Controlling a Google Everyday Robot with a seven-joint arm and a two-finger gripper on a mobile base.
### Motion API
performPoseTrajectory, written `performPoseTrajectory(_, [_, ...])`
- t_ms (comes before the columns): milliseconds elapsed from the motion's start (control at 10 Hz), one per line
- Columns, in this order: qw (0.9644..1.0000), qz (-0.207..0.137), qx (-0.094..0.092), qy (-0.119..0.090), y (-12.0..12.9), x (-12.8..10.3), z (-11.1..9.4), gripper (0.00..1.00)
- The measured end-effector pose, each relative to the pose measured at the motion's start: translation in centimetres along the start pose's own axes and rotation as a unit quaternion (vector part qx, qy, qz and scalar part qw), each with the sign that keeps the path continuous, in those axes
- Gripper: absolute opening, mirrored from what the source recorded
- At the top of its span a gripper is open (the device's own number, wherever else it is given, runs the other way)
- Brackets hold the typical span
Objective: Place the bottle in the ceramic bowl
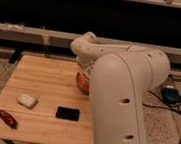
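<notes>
End effector hidden behind white arm (116, 90) over round orange-red ceramic bowl (81, 81); gripper partly open and opening. Slim clear bottle unseen. Risk: off-centre release, tipping onto wooden table (41, 85)

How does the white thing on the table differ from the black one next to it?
The white object is pale and rounded; the black object is dark, flat and rectangular. The white one lies farther left. Both rest on the wooden table, away from the bowl. The pincer is hidden behind the arm, near the bowl.
</notes>
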Motion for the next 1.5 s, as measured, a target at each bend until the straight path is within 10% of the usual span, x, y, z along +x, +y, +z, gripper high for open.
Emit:
performPoseTrajectory(1100, [0.9986, 0.005, 0.019, 0.050, -0.5, 0.4, 2.6, 0.80])
performPoseTrajectory(1500, [0.9995, 0.032, 0.000, -0.003, -1.3, 0.7, 1.0, 0.80])
